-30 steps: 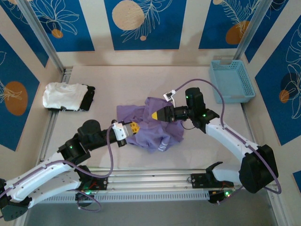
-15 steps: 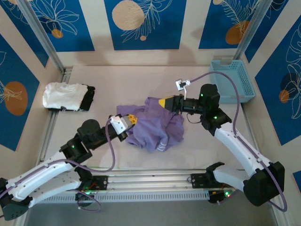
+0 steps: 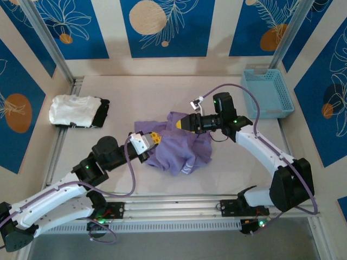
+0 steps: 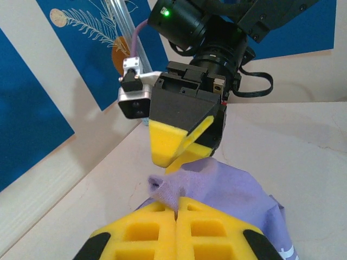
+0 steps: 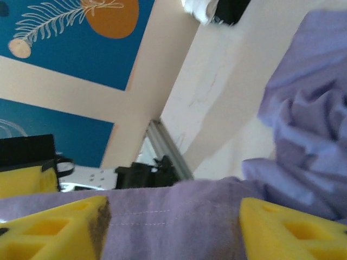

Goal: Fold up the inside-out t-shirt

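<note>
One inside-out t-shirt [image 3: 176, 150] bunched at worktop [image 3: 135, 92] centre; two grippers: left gripper [image 3: 157, 136] closed on its cloth, right gripper [image 3: 178, 124] part-open, cloth between its fingers [image 5: 54, 227]; one basket [image 3: 268, 92], far-right corner

So the side stuff: well off to the left of the left gripper [image 3: 157, 136] and a bit further back, a folded white garment [image 3: 70, 110] sits by the table's [image 3: 135, 89] left edge. A folded black garment [image 3: 102, 112] is pressed against the side of it nearest the gripper. Over on the other side, well right of the right gripper [image 3: 179, 124] and further back, a light blue slotted basket [image 3: 267, 93] sits in the far corner. Beyond both grippers the walls are blue panels [image 3: 162, 27] with pale leaf drawings plus cream and orange circles. Silver metal posts [image 3: 46, 43] slant up at the back corners.
</note>
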